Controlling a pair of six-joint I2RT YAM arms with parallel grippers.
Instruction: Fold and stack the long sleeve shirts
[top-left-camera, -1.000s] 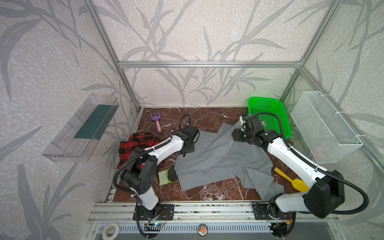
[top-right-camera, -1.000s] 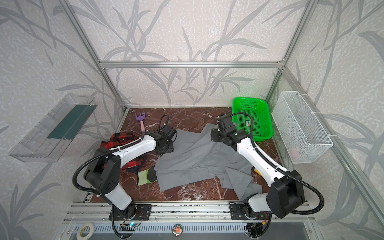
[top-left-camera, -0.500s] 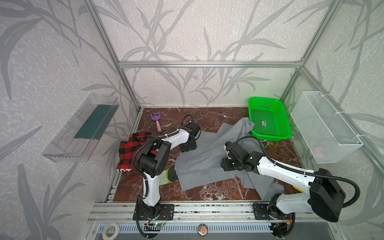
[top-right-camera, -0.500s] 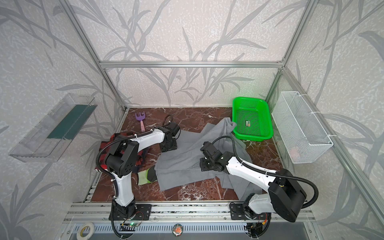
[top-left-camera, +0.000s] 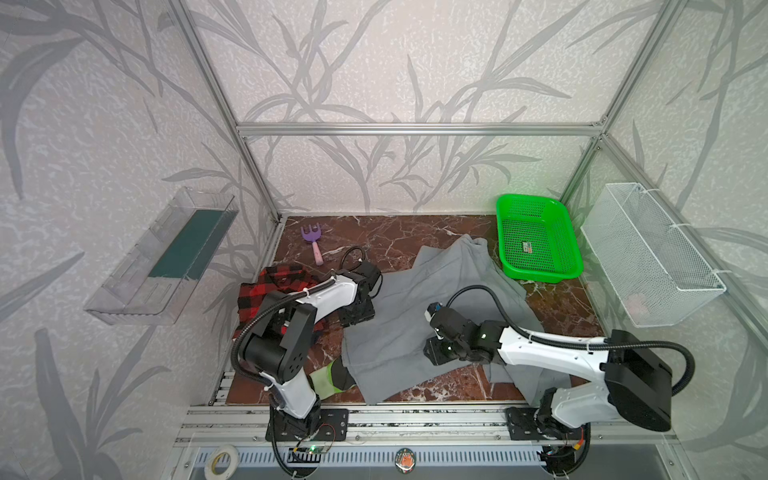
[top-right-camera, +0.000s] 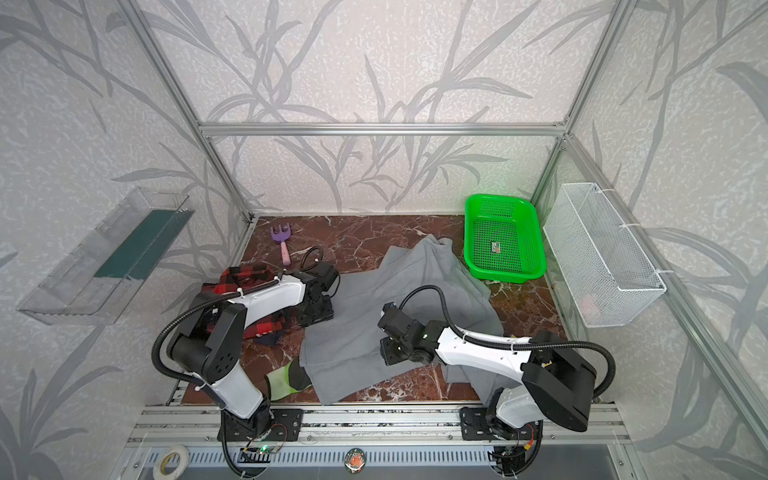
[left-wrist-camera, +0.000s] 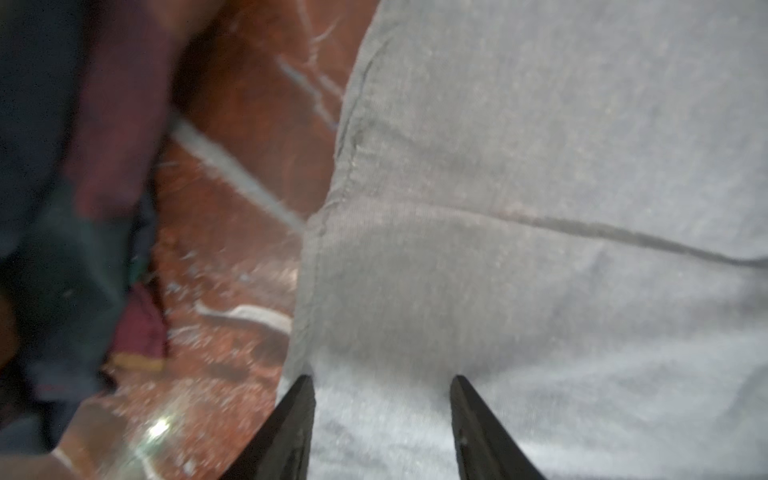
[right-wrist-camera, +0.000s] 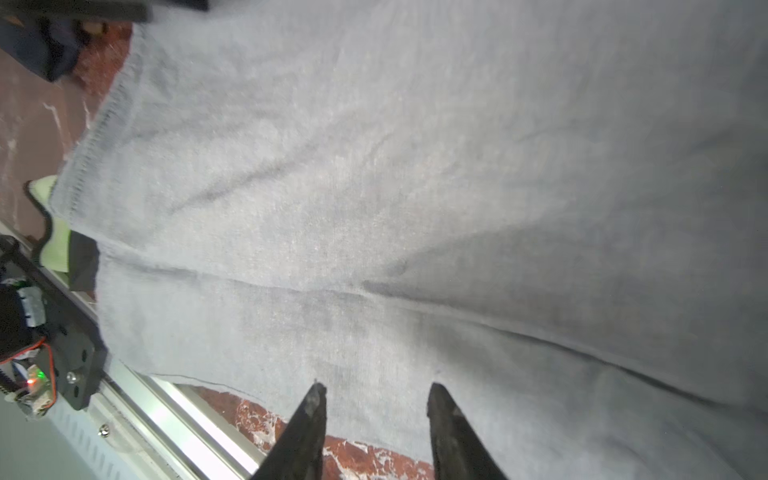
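Note:
The grey long sleeve shirt (top-left-camera: 399, 307) (top-right-camera: 361, 307) lies spread and wrinkled across the middle of the marble floor, one sleeve trailing to the front right. The red-and-black plaid shirt (top-left-camera: 266, 291) (top-right-camera: 232, 282) is bunched at the left, partly under the left arm. My left gripper (top-left-camera: 357, 311) (left-wrist-camera: 381, 380) rests open on the grey shirt's left edge. My right gripper (top-left-camera: 432, 353) (right-wrist-camera: 376, 388) is low over the grey cloth (right-wrist-camera: 415, 166) near its front hem, jaws apart, nothing between them.
A green basket (top-left-camera: 536, 239) stands at the back right, beside a white wire basket (top-left-camera: 648, 257) on the right wall. A purple toy rake (top-left-camera: 313, 241) lies at the back left. A black glove with a yellow-green cuff (top-left-camera: 332, 378) pokes out under the shirt's front left corner.
The right arm swung from the shirt's back corner by the green basket to its front middle, and its jaws narrowed. The left gripper stayed at the shirt's left edge.

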